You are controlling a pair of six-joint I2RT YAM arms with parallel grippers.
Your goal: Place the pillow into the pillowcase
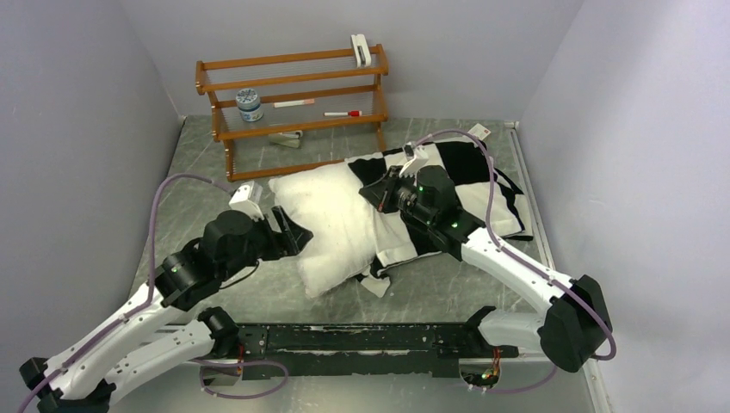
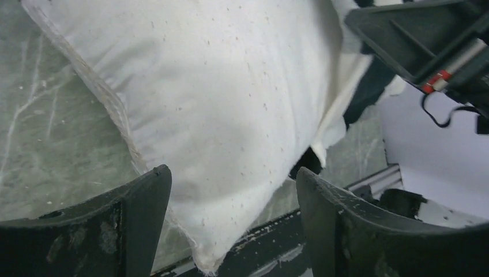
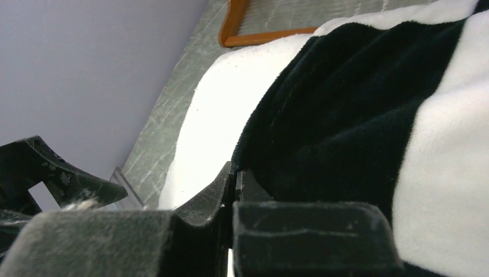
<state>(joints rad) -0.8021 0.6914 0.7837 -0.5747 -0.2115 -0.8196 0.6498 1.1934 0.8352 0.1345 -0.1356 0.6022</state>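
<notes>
The plump white pillow (image 1: 331, 225) lies in the middle of the table, its right end tucked into the black-and-white checkered pillowcase (image 1: 472, 170). My left gripper (image 1: 295, 232) is open at the pillow's near left side. In the left wrist view the pillow (image 2: 219, 86) bulges between the spread fingers of this gripper (image 2: 230, 176) without being pinched. My right gripper (image 1: 379, 191) rests on top at the pillowcase's mouth. In the right wrist view its jaws (image 3: 233, 171) are shut on the hem of a black square of the pillowcase (image 3: 346, 115), with the white pillow (image 3: 213, 115) beyond.
A wooden rack (image 1: 293, 95) stands at the back with a jar (image 1: 249, 105), markers and a white clip (image 1: 360, 49). Grey walls close in left, right and behind. A black rail (image 1: 361, 337) runs along the near edge between the arm bases.
</notes>
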